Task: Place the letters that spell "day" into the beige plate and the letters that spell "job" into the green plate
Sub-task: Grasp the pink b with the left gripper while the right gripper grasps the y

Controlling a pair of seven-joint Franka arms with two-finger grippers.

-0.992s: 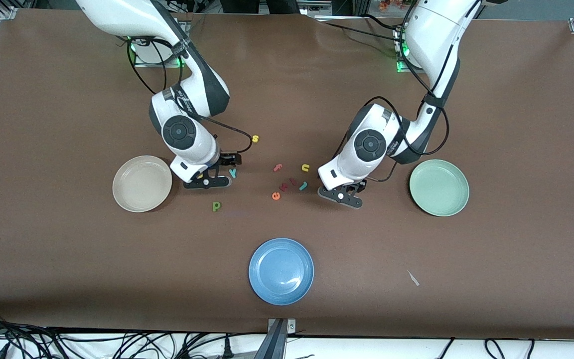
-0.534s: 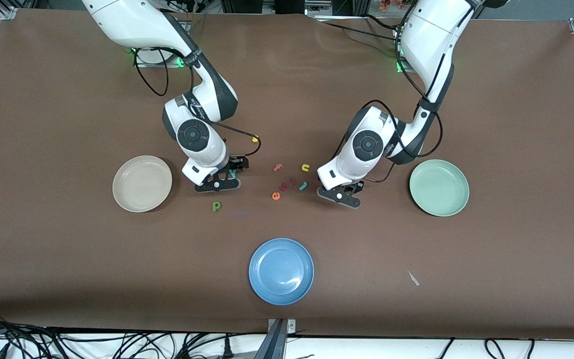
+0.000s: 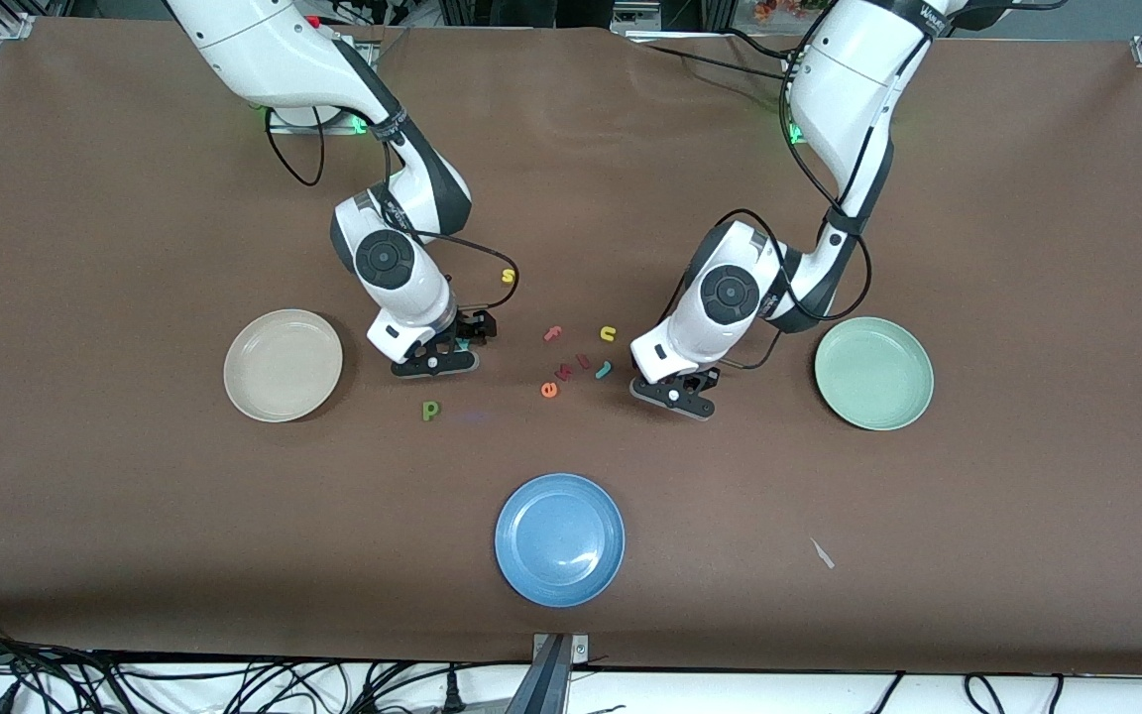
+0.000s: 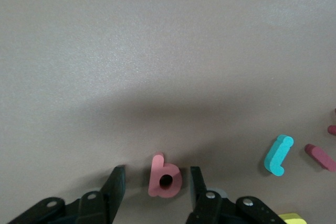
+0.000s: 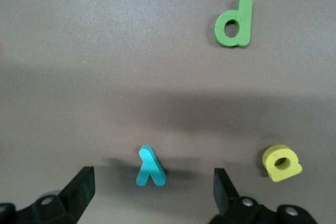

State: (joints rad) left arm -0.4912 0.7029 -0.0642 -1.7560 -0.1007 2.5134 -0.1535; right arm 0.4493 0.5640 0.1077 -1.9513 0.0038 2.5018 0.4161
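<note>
Both grippers low over mid-table letters
left gripper [image 4: 155,187] jaws apart around salmon "b" [image 4: 164,178] — right gripper [image 5: 152,184] wide apart around teal "y" [image 5: 150,167]

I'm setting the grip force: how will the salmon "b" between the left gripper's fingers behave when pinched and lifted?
The salmon "b" looks like thick matte foam, so it is probably very light and slightly squashy. It lies flat between the left gripper's open fingers, so it should not roll. Its small size may let it twist if pinched off-centre.
</note>
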